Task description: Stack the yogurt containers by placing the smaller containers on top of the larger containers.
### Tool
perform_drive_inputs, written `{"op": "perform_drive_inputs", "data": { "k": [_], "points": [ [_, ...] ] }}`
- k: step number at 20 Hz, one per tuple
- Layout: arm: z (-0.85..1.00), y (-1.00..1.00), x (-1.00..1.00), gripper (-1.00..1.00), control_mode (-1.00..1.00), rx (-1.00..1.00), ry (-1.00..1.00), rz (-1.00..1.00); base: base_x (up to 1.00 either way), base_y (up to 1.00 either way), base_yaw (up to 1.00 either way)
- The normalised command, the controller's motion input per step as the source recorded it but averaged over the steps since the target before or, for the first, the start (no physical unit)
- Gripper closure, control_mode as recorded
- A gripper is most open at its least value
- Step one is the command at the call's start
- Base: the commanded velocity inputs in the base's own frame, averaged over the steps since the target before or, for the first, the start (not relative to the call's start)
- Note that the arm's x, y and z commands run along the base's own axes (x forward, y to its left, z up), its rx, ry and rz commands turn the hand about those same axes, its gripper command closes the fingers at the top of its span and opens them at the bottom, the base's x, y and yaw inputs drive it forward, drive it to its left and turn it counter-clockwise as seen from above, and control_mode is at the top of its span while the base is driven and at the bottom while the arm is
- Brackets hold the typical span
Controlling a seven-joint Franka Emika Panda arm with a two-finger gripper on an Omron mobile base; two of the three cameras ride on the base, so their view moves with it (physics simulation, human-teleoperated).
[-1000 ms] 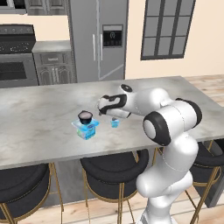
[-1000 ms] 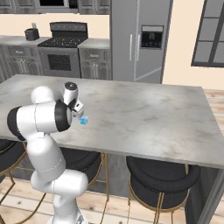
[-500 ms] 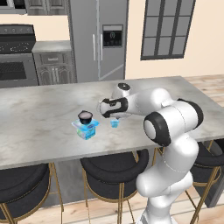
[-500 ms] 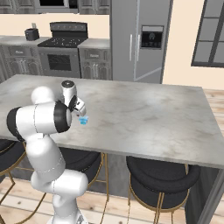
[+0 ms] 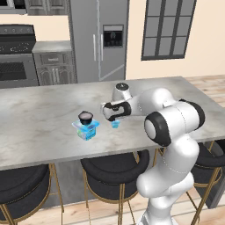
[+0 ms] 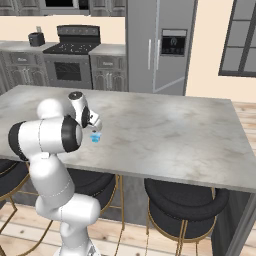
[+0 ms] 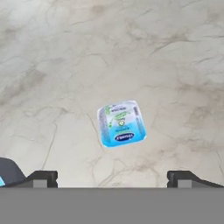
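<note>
My gripper (image 7: 112,177) hangs over the tiny light-blue cup (image 7: 121,123), fingers spread wide, nothing between them.

Count: three yogurt containers on the marble island counter (image 5: 39,118) – one blue boxy pack (image 5: 86,129), one small black round cup (image 5: 85,117) sitting on top of that pack, one tiny light-blue cup lying on bare counter just right of the pack, apart from it. In the hand view the tiny cup sits between my two fingertips (image 7: 43,178), a little ahead of them, not touched, label side up. Three black stools (image 5: 115,165) tucked under the counter edge. One fridge (image 5: 97,39) and one stove (image 5: 17,55) behind.
</note>
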Motion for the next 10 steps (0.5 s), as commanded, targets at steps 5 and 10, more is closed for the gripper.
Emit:
{"op": "perform_drive_inputs", "data": {
  "k": [5, 10],
  "points": [
    [0.0, -0.17, 0.15, -1.0, -1.0, -0.01, 0.0, 0.0, 0.0, 0.0, 0.0],
    [0.0, -0.16, 0.24, -1.0, -1.0, 0.01, 0.01, 0.0, 0.0, 0.0, 0.0]
  ]
}}
